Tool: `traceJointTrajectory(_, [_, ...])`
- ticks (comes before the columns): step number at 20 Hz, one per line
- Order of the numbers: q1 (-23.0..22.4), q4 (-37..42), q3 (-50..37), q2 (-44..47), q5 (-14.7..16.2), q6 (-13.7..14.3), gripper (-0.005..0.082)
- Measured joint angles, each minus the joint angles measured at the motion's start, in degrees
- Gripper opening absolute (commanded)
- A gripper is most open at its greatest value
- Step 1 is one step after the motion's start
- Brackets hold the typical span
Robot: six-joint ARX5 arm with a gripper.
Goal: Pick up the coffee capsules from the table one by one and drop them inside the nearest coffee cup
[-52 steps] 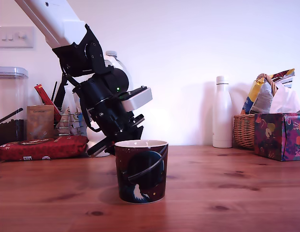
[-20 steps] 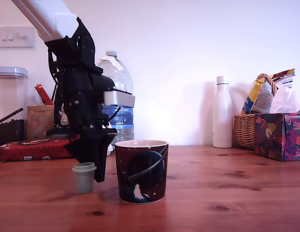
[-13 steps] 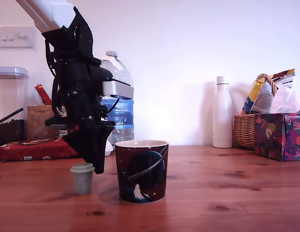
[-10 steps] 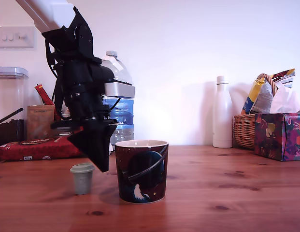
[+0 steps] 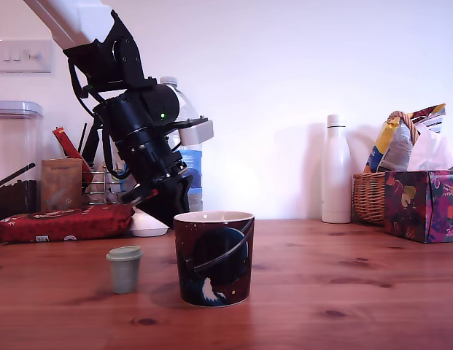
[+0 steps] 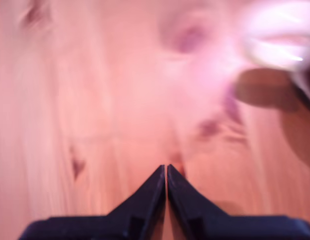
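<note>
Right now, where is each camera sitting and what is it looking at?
Exterior view: sits low at table height, looking across the table at the cup, the capsule and the wall; the arm shows at the exterior view's left.
Wrist view: rides on the arm, looking down along the gripper, whose black fingers meet at the tips; the picture is blurry.
Both show the wooden table.

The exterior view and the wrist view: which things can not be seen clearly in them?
- Inside of the coffee cup: exterior view, hidden by its own wall.
- Gripper tips: exterior view, behind the cup rim.
- Coffee capsule: absent from the wrist view.
- Table and the pale shape at the wrist view's edge: motion-blurred, not identifiable.
</note>
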Motion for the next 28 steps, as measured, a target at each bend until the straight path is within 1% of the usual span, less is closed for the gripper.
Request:
traceJointTrajectory(2, [0.0, -0.4, 0.3, 0.0, -1.2, -8.5, -0.0023])
traceJointTrajectory(4, [0.1, -0.5, 1.1, -0.2, -1.2, -15.2, -0.0023])
traceJointTrajectory(5, [0.3, -0.4, 1.2, -0.7, -0.7, -17.9, -0.0023])
traceJointTrajectory(6, [0.4, -0.5, 1.2, -1.7, 0.4, -20.9, -0.0023])
traceJointTrajectory(8, [1.2, -0.3, 1.3, -4.5, 3.8, -26.4, -0.0023])
traceJointTrajectory(9, [1.7, -0.1, 1.3, -6.0, 5.7, -28.5, -0.0023])
traceJointTrajectory(11, [2.9, 0.3, 1.8, -8.2, 8.9, -31.1, -0.0023])
traceJointTrajectory(13, [4.3, 0.6, 2.5, -9.0, 10.9, -32.9, -0.0023])
traceJointTrajectory(14, [4.8, 0.5, 2.5, -9.1, 11.7, -33.7, -0.0023])
traceJointTrajectory(16, [5.7, 0.2, 2.5, -9.1, 12.1, -35.3, -0.0023])
traceJointTrajectory(17, [5.8, 0.2, 2.5, -9.1, 12.2, -36.0, -0.0023])
traceJointTrajectory(19, [5.6, 1.1, 2.1, -9.3, 12.3, -38.1, -0.0023])
traceJointTrajectory(21, [5.4, 3.6, -0.6, -11.0, 11.9, -40.0, -0.0023])
traceJointTrajectory(25, [5.3, 11.4, -10.5, -18.9, 9.0, -43.1, -0.0023])
traceJointTrajectory(28, [5.3, 20.1, -20.1, -26.8, 8.8, -46.5, -0.0022])
